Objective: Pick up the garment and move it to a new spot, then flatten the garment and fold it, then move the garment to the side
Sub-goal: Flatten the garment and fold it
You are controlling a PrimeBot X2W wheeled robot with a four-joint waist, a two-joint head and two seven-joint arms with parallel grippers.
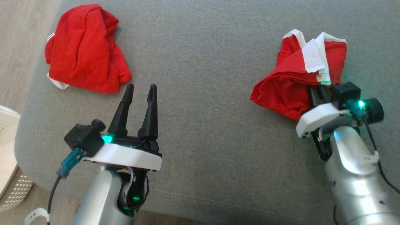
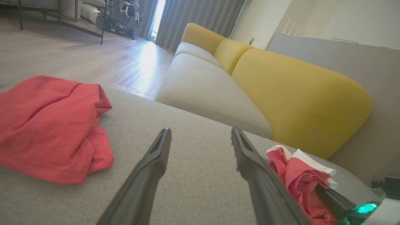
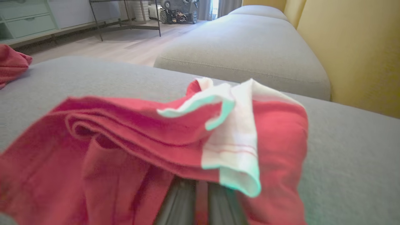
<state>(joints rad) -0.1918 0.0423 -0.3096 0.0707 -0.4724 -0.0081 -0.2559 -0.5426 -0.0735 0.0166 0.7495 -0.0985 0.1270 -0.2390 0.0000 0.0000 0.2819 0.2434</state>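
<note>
Left gripper (image 1: pixel 141 89) is hovering released, fingers spread, over the grey fabric ottoman (image 1: pixel 212 125). Right gripper (image 1: pixel 318 94) is clenching the near edge of the crumpled red cloth garment with white trim (image 1: pixel 287 90), which is sitting bunched at the ottoman's right side. A second crumpled plain red cloth garment (image 1: pixel 84 53) is lying at the far left corner, well apart, with yellow upholstered sofa cushions (image 2: pixel 300 97) standing beyond.

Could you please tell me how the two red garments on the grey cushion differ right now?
The left garment lies free and untouched; the right garment is pinched by the right pincer. The left garment shows almost all red; the right garment shows a broad white band. Both are crumpled red cloth on the grey cushion.
</note>
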